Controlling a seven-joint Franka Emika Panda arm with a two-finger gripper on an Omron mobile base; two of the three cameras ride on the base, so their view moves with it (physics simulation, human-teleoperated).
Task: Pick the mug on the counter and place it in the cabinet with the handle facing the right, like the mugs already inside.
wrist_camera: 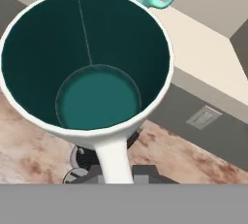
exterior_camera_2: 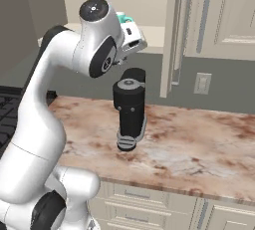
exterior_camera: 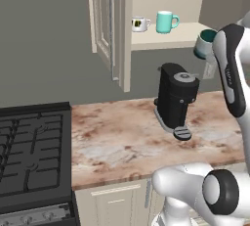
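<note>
The mug (wrist_camera: 92, 87) hangs in the air with its dark teal inside facing the hand camera and its pale handle (wrist_camera: 114, 157) running down to my gripper (wrist_camera: 115, 175), which is shut on it. In the left base view the mug (exterior_camera: 207, 42) peeks out from behind my forearm, just right of the cabinet's beige shelf (exterior_camera: 171, 38) and at its height. The mint-green mug on the shelf shows above my hand in the right base view. The cabinet door (exterior_camera: 105, 19) stands open, bar pull (exterior_camera: 114, 29) toward me. The marbled counter (exterior_camera: 127, 137) lies below.
On the shelf stand a white mug with a dark-yellow mark (exterior_camera: 140, 23) and a mint-green mug (exterior_camera: 166, 22), handles to the right. A black coffee machine (exterior_camera: 177, 98) stands on the counter under the mug. The black stove (exterior_camera: 31, 151) is at the left. A wall outlet (exterior_camera_2: 202, 82) shows.
</note>
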